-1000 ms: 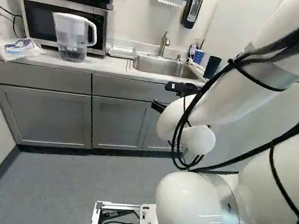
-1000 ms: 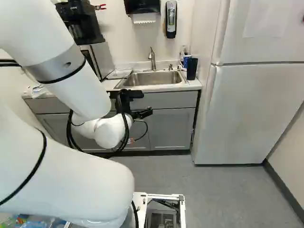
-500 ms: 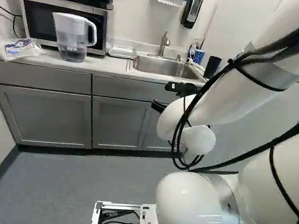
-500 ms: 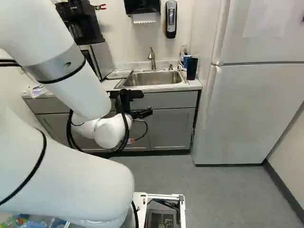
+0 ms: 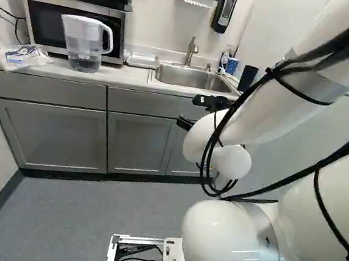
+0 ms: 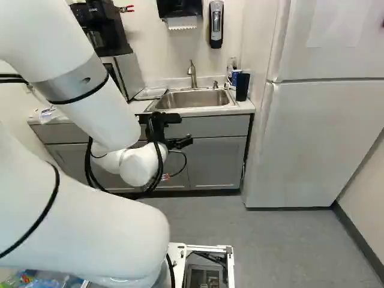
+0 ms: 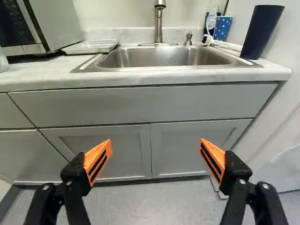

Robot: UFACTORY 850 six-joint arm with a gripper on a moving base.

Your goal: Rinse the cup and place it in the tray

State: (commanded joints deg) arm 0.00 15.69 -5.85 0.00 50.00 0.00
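Hand (image 6: pixel 182 143) wide open before cabinet (image 7: pixel 176 145)

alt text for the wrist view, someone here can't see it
The open, empty gripper, its orange pads wide apart, faces grey cabinets below a steel sink with a faucet. A dark tumbler stands at one end of the sink; a white tray lies at the other, beside a microwave.

On pale worktop (image 7: pixel 42 77): boxy silver microwave (image 5: pixel 44 21), clear plastic pitcher (image 5: pixel 84 38), crumpled white packet (image 5: pixel 20 58), flat white tray (image 7: pixel 91 47), dotted blue cup (image 7: pixel 222 28), tall dark tumbler (image 7: pixel 261 33).
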